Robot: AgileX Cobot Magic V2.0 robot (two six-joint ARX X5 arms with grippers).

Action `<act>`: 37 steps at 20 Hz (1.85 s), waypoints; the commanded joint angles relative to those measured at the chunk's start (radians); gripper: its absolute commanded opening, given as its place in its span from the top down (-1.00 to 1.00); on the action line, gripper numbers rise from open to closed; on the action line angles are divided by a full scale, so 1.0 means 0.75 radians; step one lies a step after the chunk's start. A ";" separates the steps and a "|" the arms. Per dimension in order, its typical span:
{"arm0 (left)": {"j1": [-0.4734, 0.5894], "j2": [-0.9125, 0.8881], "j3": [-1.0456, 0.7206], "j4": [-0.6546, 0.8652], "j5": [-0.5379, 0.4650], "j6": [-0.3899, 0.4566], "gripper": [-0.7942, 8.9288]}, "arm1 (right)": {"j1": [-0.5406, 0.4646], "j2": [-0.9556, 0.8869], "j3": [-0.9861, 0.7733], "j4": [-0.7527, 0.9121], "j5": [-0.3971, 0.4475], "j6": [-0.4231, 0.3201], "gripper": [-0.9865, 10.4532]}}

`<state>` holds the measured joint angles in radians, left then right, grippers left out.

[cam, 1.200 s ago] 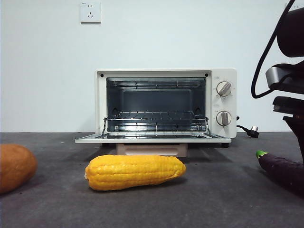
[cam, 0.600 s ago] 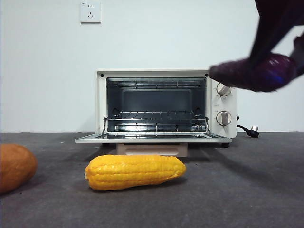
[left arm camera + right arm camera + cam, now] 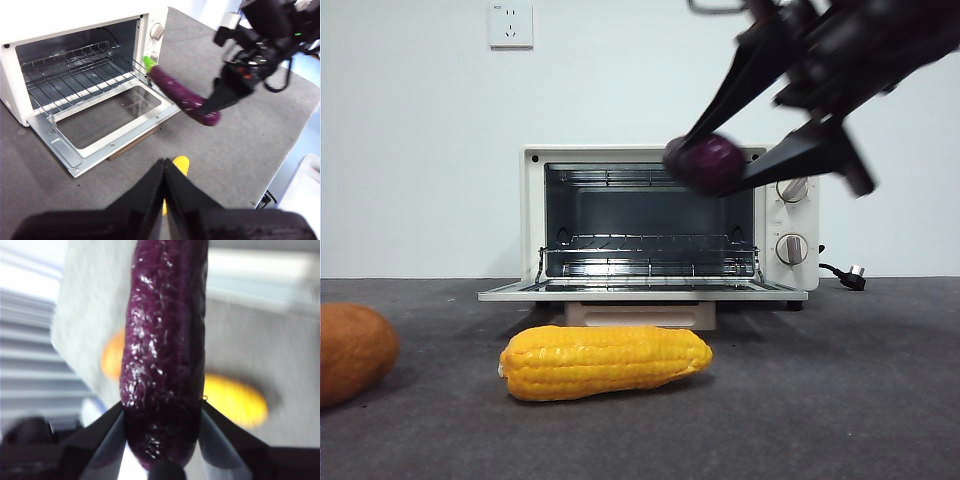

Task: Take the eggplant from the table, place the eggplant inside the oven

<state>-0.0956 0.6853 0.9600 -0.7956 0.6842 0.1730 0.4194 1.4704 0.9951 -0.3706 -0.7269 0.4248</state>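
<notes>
Swinging in from three o'clock since a half-second ago, the right gripper point(image 3: 745, 150) clamps the eggplant point(image 3: 705, 163) airborne before the oven point(image 3: 670, 225) mouth's one-o'clock corner; insertion looks imminent. The left gripper point(image 3: 165, 172) waits, closed.

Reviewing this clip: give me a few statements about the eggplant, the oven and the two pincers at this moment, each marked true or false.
1. The right pincer is shut on the eggplant. True.
2. The eggplant lies on the wire rack. False: it is held in the air in front of the oven, near the right side of its opening.
3. The oven door is open and folded down flat. True.
4. The left pincer holds the corn cob. False: its jaws are shut on nothing; the corn lies on the table.
5. The eggplant's green stem end points toward the oven. True.
</notes>
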 commanded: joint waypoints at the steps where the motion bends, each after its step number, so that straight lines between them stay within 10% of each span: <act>1: -0.006 -0.003 -0.006 0.001 0.006 0.002 0.85 | 0.002 0.130 0.087 0.107 -0.010 0.159 0.86; 9: -0.006 -0.003 -0.006 0.000 0.006 0.003 0.85 | 0.009 0.486 0.415 0.284 0.046 0.479 0.86; 15: -0.006 -0.003 -0.006 -0.001 0.006 0.003 0.85 | 0.041 0.598 0.482 0.408 0.351 0.692 0.86; 23: -0.006 -0.004 -0.006 -0.036 0.005 0.003 0.85 | 0.062 0.623 0.482 0.502 0.837 0.701 0.82; 29: -0.006 -0.004 -0.006 -0.038 0.006 0.003 0.85 | 0.062 0.640 0.482 0.565 0.878 0.687 0.32; 37: -0.006 -0.004 -0.006 -0.046 0.005 0.007 0.85 | 0.062 0.640 0.482 0.566 0.884 0.684 0.32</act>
<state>-0.0975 0.6849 0.9600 -0.8299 0.6842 0.1734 0.4637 1.9312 1.3560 0.0463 -0.0681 0.9455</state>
